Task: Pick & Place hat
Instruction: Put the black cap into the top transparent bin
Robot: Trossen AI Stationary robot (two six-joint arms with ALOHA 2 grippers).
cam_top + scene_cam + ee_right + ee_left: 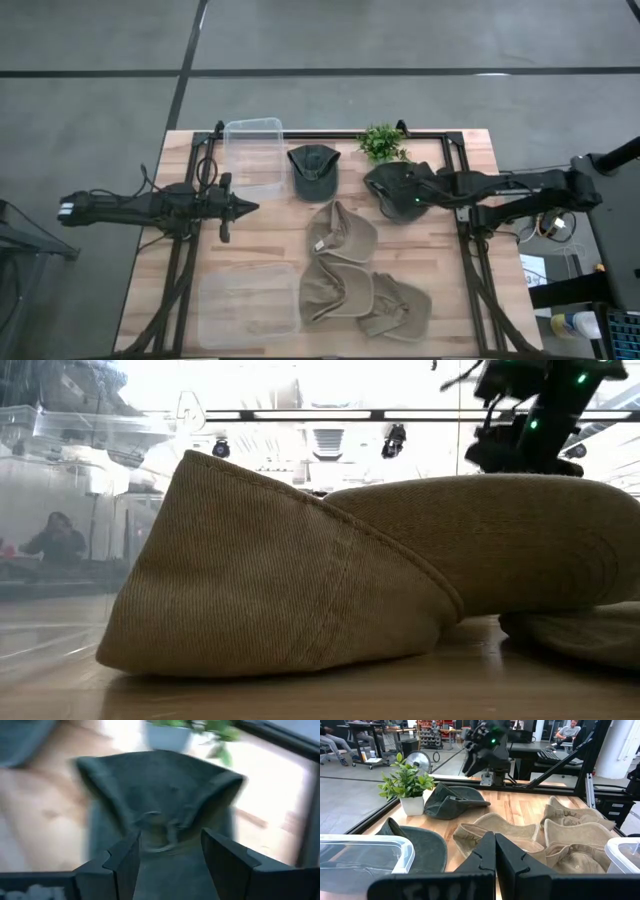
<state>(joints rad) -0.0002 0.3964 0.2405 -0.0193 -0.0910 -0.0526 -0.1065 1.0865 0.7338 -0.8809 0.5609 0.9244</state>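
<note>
Two dark green hats lie on the table: one beside a clear bin, the other under my right gripper. Several tan hats lie crown-down in the table's middle and near part. In the right wrist view my right gripper is open, its fingers apart over the second dark hat. The left wrist view shows that gripper raised above this hat. My left gripper waits at the table's left, shut, touching nothing.
A clear bin stands at the far side and another at the near left. A small potted plant sits by the far edge, close to the right gripper's hat. A tan hat fills the low view. People sit in the room beyond.
</note>
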